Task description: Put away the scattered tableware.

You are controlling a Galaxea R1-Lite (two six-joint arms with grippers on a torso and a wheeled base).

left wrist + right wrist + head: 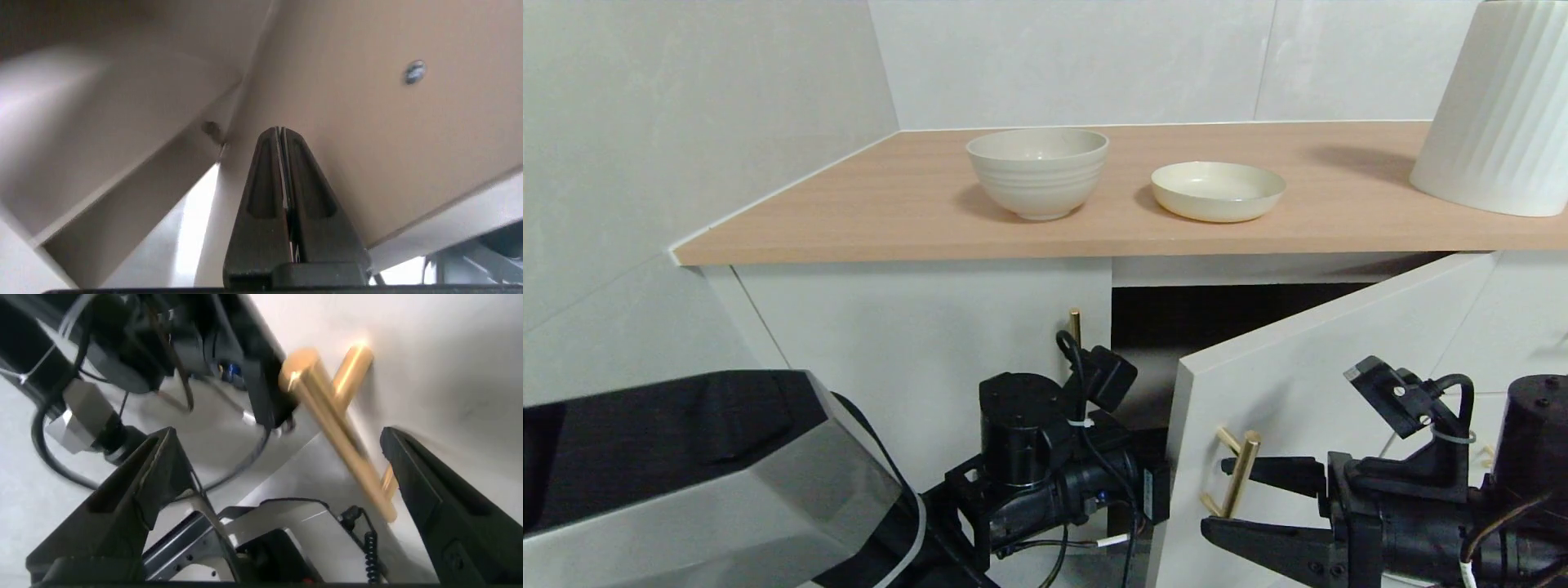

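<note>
- The right gripper [1217,496] is sitting at 5 o'clock in the head view with its fingers [441,514] apart. They are bracketing the brass handle [1240,474] of the half-open cabinet door [1339,359] without clamping it. Closing off-centre is risking a slip off the round bar.
- The left gripper [279,204] is pointing at the door's inner face with its fingers together. As a judgement, swinging the door shut is risking a pinch of this arm at the door edge.
- The deep bowl [1037,171] is resting on the tabletop [866,220] at 12 o'clock, and the shallow dish [1217,190] is resting near it, at its 3 o'clock. Both are lying untouched, well above both arms.
- The dish is lying near the front edge, so an approach from below is risking a knock against the overhang.
- The ribbed vessel [1494,106] is crowding the tabletop at 2 o'clock. Open room is lying at 10 o'clock, toward the wall [686,122].
</note>
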